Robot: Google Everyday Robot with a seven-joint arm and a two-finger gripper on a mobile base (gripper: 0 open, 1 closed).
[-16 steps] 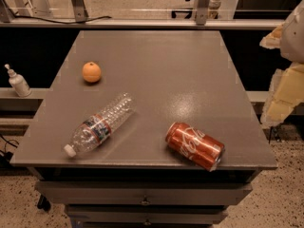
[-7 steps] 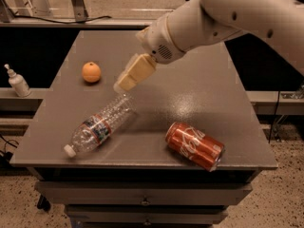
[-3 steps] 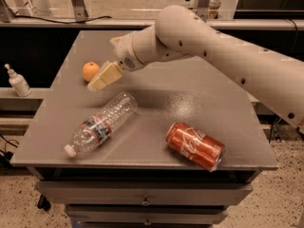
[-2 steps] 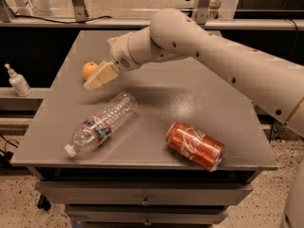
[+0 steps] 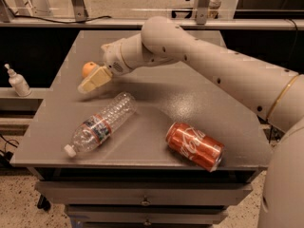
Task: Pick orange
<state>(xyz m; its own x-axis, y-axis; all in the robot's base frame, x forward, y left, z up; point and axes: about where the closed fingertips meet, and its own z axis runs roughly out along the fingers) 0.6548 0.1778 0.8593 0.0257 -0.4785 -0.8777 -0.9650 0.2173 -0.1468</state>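
The orange (image 5: pixel 87 68) sits near the table's (image 5: pixel 156 94) left edge, toward its far side, with bare tabletop to its left. The arm (image 5: pixel 204 61) stretches from the table's right side across its middle. The gripper (image 5: pixel 94 80) angles down over the orange's near side, and it is open, not yet gripping. The bottle (image 5: pixel 100 123) and can (image 5: pixel 194 146) lie near the table's front edge.

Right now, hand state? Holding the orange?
Hand: right at the orange, far left of the table, partly covering it in view; open, not yet holding it.
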